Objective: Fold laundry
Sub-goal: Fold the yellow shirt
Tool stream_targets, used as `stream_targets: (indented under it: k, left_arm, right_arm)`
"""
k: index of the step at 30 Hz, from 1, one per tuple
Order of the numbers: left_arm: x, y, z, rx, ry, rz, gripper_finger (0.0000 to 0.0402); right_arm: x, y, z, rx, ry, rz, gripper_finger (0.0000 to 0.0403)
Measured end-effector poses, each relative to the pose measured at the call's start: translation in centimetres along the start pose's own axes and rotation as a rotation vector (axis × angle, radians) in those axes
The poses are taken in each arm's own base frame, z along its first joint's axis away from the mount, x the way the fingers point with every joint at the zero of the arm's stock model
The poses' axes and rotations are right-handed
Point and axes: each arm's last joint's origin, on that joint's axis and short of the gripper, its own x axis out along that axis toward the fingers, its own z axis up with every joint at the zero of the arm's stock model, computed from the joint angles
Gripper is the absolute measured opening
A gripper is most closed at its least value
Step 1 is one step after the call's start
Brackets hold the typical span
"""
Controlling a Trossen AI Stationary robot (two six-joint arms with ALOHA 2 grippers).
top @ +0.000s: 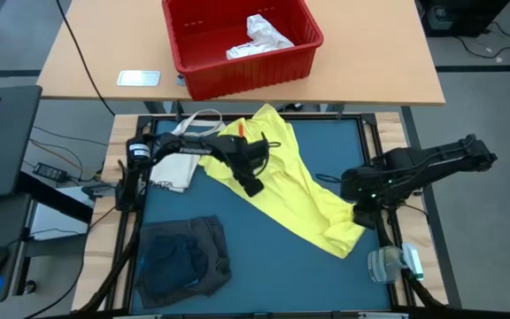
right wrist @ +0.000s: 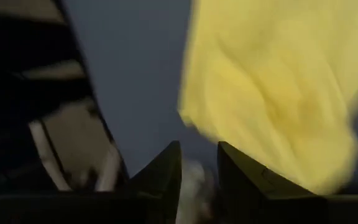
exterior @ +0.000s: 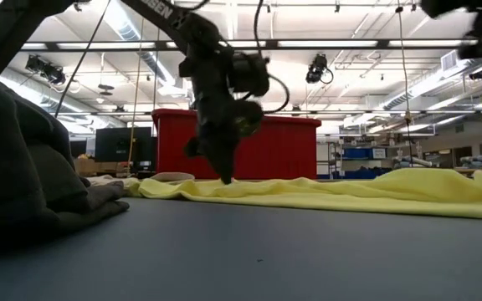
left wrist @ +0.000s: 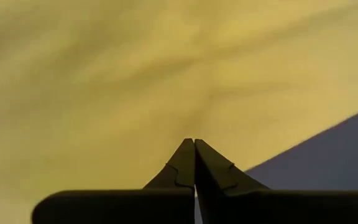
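Left claw (top: 251,186) pinched above yellow garment (top: 304,190).

the left arm reaches from the left edge of the blue mat (top: 193,199) across toward its middle, elbow bent. the left gripper (top: 253,184) points down at the mat's centre, its two fingers (left wrist: 182,167) pressed together with tips meeting. the right arm is folded at the mat's right edge, forearm stretching outward beyond it. the right gripper (top: 366,215) is raised by that right edge, its fingers (right wrist: 166,165) parted with a narrow gap between them.
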Motion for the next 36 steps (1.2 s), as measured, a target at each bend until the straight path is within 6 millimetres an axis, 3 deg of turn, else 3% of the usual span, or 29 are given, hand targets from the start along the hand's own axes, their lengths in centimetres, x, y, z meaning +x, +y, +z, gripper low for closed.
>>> stream_targets:
  k: [4, 9, 16, 20, 23, 30, 32, 36]
  left_arm:
    - [-0.2, 3.3, -0.2, -0.021, 0.08, 0.041, 0.0004]
    - [-1.6, 6.2, -0.2, -0.052, 0.126, 0.066, 0.0004]
    - [-5.2, 7.6, -0.6, -0.114, 0.083, 0.082, 0.0004]
    - [-8.1, 5.3, -1.4, -0.11, -0.005, 0.055, 0.0004]
    - [-9.7, 3.1, -2.2, -0.091, -0.059, 0.028, 0.0004]
    - [-11.2, 0.0, -4.2, -0.108, -0.081, 0.057, 0.0004]
    - [-11.1, -0.7, -4.6, -0.108, -0.07, 0.067, 0.0004]
    - [-10.9, -2.4, -5.0, -0.09, -0.083, 0.045, 0.0004]
  right_arm:
    - [2.7, 0.5, 2.7, -0.062, -0.145, 0.067, 0.0102]
    - [8.8, -1.2, 5.3, -0.008, -0.205, 0.006, 0.0082]
    - [15.0, -4.6, 4.7, 0.135, -0.094, -0.18, 0.0043]
    - [17.1, -4.2, 4.8, 0.099, -0.011, -0.111, 0.0016]
    - [18.6, -2.8, 6.0, 0.036, -0.006, 0.032, 0.0007]
    - [22.8, 1.0, 11.9, -0.159, -0.122, 0.292, 0.0014]
    - [23.1, 2.1, 13.4, -0.214, -0.133, 0.334, 0.0015]
    - [21.8, 2.5, 13.0, -0.197, -0.067, 0.207, 0.0013]
